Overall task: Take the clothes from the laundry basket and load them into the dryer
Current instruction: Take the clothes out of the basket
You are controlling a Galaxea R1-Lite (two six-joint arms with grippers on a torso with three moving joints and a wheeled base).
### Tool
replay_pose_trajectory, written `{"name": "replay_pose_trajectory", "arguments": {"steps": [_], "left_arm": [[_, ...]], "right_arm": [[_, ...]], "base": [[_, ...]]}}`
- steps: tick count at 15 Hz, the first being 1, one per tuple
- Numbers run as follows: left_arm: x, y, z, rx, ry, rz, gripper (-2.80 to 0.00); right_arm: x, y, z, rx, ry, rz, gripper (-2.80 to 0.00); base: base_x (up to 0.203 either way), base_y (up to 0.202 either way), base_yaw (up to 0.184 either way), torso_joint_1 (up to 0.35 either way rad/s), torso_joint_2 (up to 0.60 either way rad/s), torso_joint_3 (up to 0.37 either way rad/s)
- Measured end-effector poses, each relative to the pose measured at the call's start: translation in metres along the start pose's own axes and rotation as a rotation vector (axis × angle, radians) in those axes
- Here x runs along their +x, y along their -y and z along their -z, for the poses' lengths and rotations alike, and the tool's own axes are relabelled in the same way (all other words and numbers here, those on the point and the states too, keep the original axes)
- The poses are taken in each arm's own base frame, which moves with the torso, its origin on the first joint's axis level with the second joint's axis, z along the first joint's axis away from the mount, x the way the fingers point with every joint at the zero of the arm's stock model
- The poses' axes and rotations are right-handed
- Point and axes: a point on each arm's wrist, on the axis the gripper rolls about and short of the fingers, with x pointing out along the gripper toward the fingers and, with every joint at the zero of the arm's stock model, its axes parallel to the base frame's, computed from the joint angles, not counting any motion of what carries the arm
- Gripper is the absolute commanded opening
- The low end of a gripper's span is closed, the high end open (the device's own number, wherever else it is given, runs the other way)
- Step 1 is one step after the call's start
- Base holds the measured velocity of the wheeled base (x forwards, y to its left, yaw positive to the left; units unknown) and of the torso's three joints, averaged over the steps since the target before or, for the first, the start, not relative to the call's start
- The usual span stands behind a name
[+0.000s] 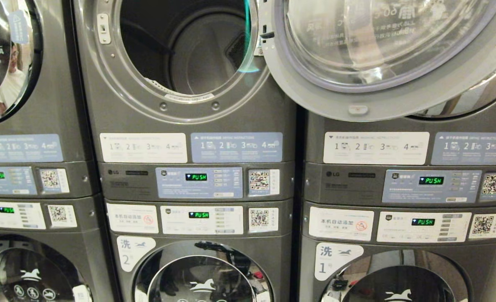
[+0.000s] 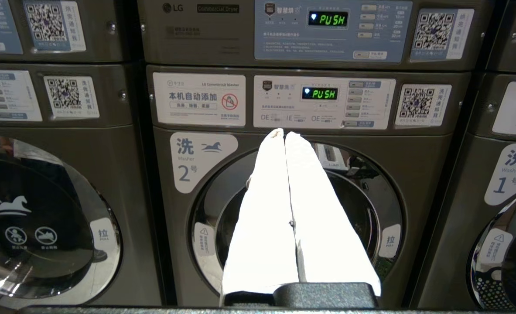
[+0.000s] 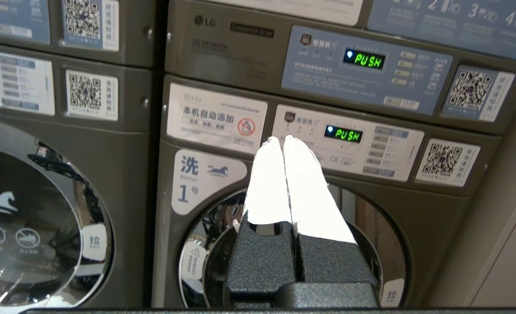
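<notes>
A wall of stacked laundry machines is facing the robot, and the middle dryer (image 1: 180, 54) above and ahead of both pincers is standing ready, its drum dark and apparently empty, its door (image 1: 382, 58) swung wide to the right. Loading is judged not yet begun. The left pincer (image 2: 284, 134) is pointing at washer 2 (image 2: 205, 161), fingers together, gripping nothing; the right pincer (image 3: 278, 140) is pointing at washer 1 (image 3: 201, 174), likewise together and empty. Neither laundry basket nor clothes are showing anywhere.
</notes>
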Motion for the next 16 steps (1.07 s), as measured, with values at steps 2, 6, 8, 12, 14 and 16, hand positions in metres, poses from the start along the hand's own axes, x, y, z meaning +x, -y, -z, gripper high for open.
{"name": "replay_pose_trajectory", "arguments": {"steps": [2,6,8,12,14,16], "left_arm": [[0.0000,0.0000,0.0000,0.000,0.000,0.000,-2.80],[0.0000,0.0000,0.0000,0.000,0.000,0.000,-2.80],[0.0000,0.0000,0.0000,0.000,0.000,0.000,-2.80],[0.0000,0.0000,0.0000,-0.001,0.000,0.000,-2.80],[0.0000,0.0000,0.0000,-0.001,0.000,0.000,-2.80],[0.0000,0.0000,0.0000,-0.001,0.000,0.000,-2.80]], "right_arm": [[0.0000,0.0000,0.0001,0.001,-0.001,-0.001,-2.80],[0.0000,-0.0001,0.0001,0.002,-0.001,-0.002,-2.80],[0.0000,-0.0001,0.0001,0.003,-0.001,-0.002,-2.80],[0.0000,-0.0001,0.0001,0.003,-0.001,-0.002,-2.80],[0.0000,-0.0001,0.0001,0.002,0.000,-0.002,-2.80],[0.0000,-0.0001,0.0002,0.002,-0.002,-0.001,-2.80]], "base": [[0.000,0.000,0.000,-0.216,0.51,0.299],[0.000,0.000,0.000,-0.226,0.55,0.323],[0.000,0.000,0.000,-0.213,0.55,0.327],[0.000,0.000,0.000,-0.192,0.52,0.331],[0.000,0.000,0.000,-0.164,0.50,0.317],[0.000,0.000,0.000,0.001,0.10,0.015]]}}
